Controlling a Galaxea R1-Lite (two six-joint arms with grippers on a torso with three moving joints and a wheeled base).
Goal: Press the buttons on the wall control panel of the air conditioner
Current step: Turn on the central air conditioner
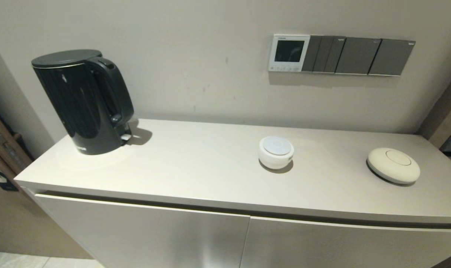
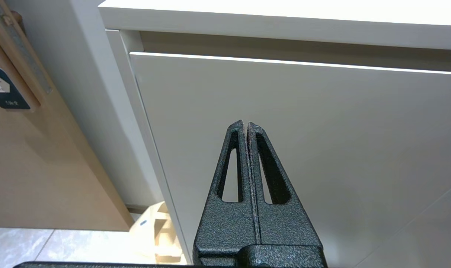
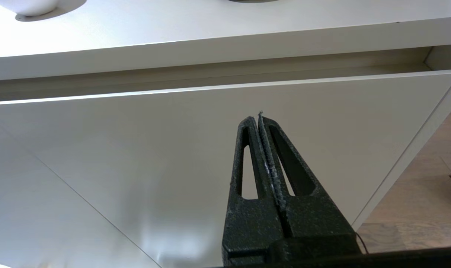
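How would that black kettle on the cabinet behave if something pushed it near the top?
The black electric kettle looks tall over a narrow base, so a high push would probably tip it rather than slide it. Its glossy body may be slippery. Whether it holds water cannot be seen, so its weight is uncertain.

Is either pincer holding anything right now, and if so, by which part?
Nothing is held. The left pincer and right pincer are both shut on nothing, low in front of the cabinet doors, below the wall control panel.

A glossy black kettle [image 1: 83,100] stands on the pale grey cabinet [image 1: 195,171], while above the cabinet a white panel [image 1: 288,53] with dark screen adjoins dark grey switches [image 1: 359,56].
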